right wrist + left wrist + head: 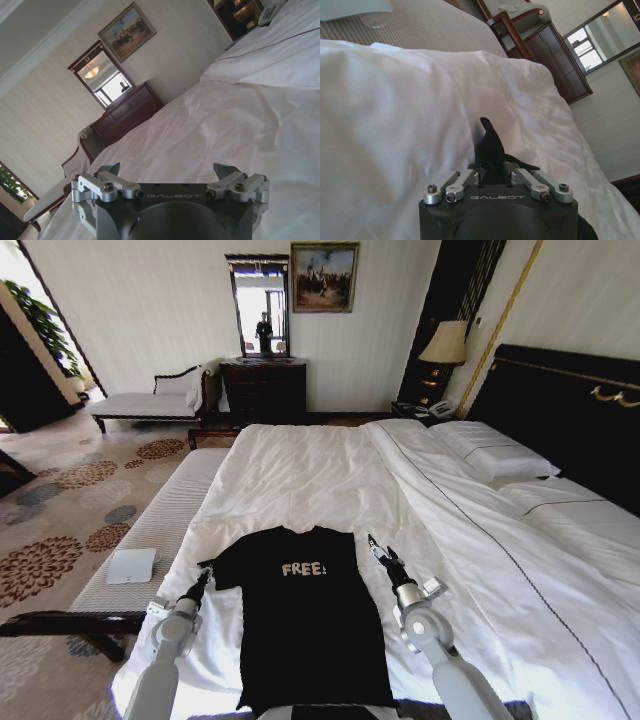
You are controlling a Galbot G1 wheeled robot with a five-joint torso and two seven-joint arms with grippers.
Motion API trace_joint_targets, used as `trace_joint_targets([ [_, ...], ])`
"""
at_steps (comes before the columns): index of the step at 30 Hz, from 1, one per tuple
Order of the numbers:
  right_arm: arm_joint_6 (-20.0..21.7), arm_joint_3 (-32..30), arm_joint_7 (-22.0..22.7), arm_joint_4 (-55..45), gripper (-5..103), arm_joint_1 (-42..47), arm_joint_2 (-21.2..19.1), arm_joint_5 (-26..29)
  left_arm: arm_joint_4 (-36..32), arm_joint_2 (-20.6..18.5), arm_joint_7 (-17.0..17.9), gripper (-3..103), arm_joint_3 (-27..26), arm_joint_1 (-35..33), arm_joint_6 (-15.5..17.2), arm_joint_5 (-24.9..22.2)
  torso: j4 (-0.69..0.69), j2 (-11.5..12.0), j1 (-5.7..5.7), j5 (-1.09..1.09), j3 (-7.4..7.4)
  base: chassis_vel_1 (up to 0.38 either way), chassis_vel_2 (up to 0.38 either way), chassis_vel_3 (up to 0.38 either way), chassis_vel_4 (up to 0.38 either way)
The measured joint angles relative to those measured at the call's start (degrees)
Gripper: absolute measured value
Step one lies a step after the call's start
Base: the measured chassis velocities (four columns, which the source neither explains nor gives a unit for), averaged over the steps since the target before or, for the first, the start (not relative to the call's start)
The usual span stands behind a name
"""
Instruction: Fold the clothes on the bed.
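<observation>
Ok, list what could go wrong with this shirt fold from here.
1. The left gripper pinches only a sleeve tip of the black T-shirt, so the fabric may slip out.
2. The right gripper hangs open beside the shirt's right edge, holding nothing; the fold could go lopsided.
3. The white bedding is wrinkled and could get grabbed too.

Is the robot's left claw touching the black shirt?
Touching. In the left wrist view the left gripper is shut on a pinch of the black T-shirt, raised between its fingers above the white bed.
</observation>
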State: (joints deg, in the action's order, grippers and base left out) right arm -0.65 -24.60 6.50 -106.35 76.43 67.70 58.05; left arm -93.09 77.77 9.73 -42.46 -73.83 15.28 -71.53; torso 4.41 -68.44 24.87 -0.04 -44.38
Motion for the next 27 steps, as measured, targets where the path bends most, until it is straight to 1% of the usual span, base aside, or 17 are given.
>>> trace_joint_targets([
  [3,0.0,0.0,0.0,0.3,100,-0.5,-0.3,0.2,0.0,0.0,-0.1,11,-0.1,0.0,0.0,0.1,0.0,0.0,0.0,0.0,0.0,0.0,0.0,0.0,0.0],
  [5,0.0,0.0,0.0,0.3,100,-0.6,-0.3,0.2,0.0,0.0,-0.1,11,-0.1,0.0,0.0,0.1,0.0,0.0,0.0,0.0,0.0,0.0,0.0,0.0,0.0],
  [7,0.0,0.2,0.0,0.6,100,-0.9,0.1,0.2,-0.7,-0.2,-0.1,2,-0.7,-0.2,0.0,-0.2,0.0,0.0,0.0,0.0,0.0,0.0,0.0,0.0,0.0],
  [12,0.0,0.4,0.0,0.8,100,-1.0,0.5,0.1,-3.3,-2.1,-1.2,0,-1.5,-1.3,0.0,-0.6,0.0,0.0,0.0,0.0,0.0,0.0,0.0,0.0,0.0],
  [13,0.0,0.4,0.0,0.9,100,-1.1,0.5,0.1,-4.4,-3.1,-2.5,0,-1.4,-1.9,-0.3,0.8,-0.01,0.0,0.0,0.0,0.0,0.0,0.0,0.0,0.0],
  [15,0.0,0.4,0.0,0.9,100,-1.1,0.5,0.1,-4.7,-3.4,-2.8,0,-1.2,-2.0,-0.4,1.4,-0.01,0.0,0.0,0.0,0.0,0.0,0.0,0.0,0.0],
  [16,-0.1,0.4,0.0,0.9,100,-1.1,0.5,0.1,-5.9,-4.5,-4.1,0,-0.4,-2.4,-0.8,3.3,-0.02,0.0,0.0,0.0,0.0,0.0,0.0,0.0,0.0],
  [18,-0.1,0.3,0.0,0.9,100,-1.1,0.4,0.1,-6.9,-5.5,-4.9,0,0.7,-2.6,-1.2,5.0,-0.02,0.0,0.0,0.0,0.0,0.0,0.0,0.0,0.0],
  [19,-0.1,0.2,0.0,0.9,100,-1.0,0.4,0.1,-8.5,-7.1,-6.0,0,3.7,-2.3,-1.7,7.7,-0.02,0.0,0.0,0.01,0.0,0.0,0.0,0.0,0.0],
  [20,-0.1,0.2,0.0,0.9,100,-0.9,0.4,0.1,-9.1,-7.9,-6.3,0,5.7,-1.9,-1.9,9.3,0.0,0.0,0.0,0.0,0.0,0.0,0.0,0.0,0.0],
  [22,-0.2,0.2,0.0,0.9,100,-0.9,0.4,0.1,-9.4,-8.3,-6.5,0,6.7,-1.7,-2.0,10.2,0.0,0.0,0.0,0.0,0.0,0.0,0.0,0.0,0.0],
  [23,-0.2,0.2,0.0,0.8,100,-0.8,0.4,0.1,-9.7,-9.1,-6.9,0,8.8,-1.1,-2.3,12.0,0.0,0.0,0.0,0.01,0.0,0.0,0.0,0.0,0.0],
  [25,-0.2,0.2,0.0,0.6,100,-0.7,0.4,0.0,-9.7,-9.8,-7.4,0,11.9,0.0,-2.6,14.2,0.0,0.0,0.0,0.0,0.0,0.0,0.0,0.0,0.0],
  [26,-0.2,0.2,0.0,0.6,100,-0.7,0.4,0.0,-9.7,-9.8,-7.4,0,11.9,0.0,-2.6,14.2,0.0,0.0,0.0,0.0,0.0,0.0,0.0,0.0,0.0],
  [27,-0.2,0.2,0.0,0.6,100,-0.7,0.4,0.0,-9.5,-9.9,-7.4,0,13.3,0.7,-2.7,14.9,0.0,0.0,0.0,0.01,0.0,0.0,0.0,0.0,0.0],
])
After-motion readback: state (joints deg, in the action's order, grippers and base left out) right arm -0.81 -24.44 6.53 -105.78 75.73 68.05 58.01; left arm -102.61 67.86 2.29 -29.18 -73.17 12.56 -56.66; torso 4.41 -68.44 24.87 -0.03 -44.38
